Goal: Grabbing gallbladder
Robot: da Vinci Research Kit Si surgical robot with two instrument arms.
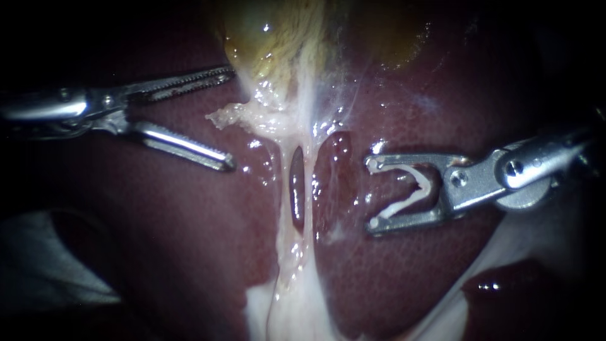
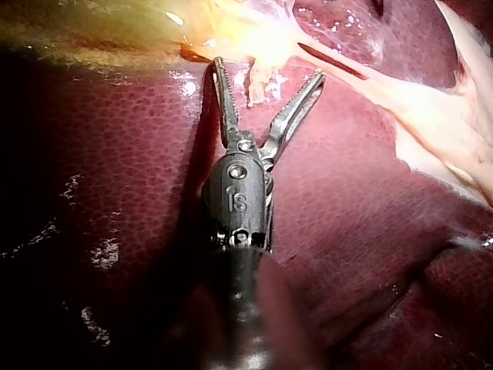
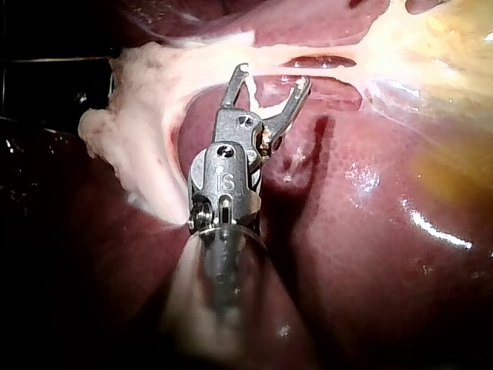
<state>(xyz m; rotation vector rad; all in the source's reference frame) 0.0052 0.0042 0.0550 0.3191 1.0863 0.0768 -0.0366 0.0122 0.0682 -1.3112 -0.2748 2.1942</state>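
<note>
The yellow-green gallbladder (image 1: 271, 35) lies at the top centre on the dark red liver (image 1: 391, 278). My left instrument (image 1: 230, 120) stands open just left of its lower end, the toothed upper jaw close to its edge and gripping nothing. In the left wrist view a frayed whitish tag (image 2: 258, 83) hangs between the open jaws of that instrument (image 2: 269, 69), with the gallbladder (image 2: 115, 31) ahead and to one side. My right instrument (image 1: 372, 194) is open over the liver, right of the pale strand, with a thin white bent strip (image 1: 413, 189) inside its jaws.
A whitish tissue band (image 1: 303, 252) runs down from the gallbladder, with a dark slit (image 1: 297, 189) in it. In the right wrist view my right instrument (image 3: 274, 75) points at this band, and a lump of pale tissue (image 3: 135, 131) lies beside it. Pale material (image 1: 57, 265) shows at lower left.
</note>
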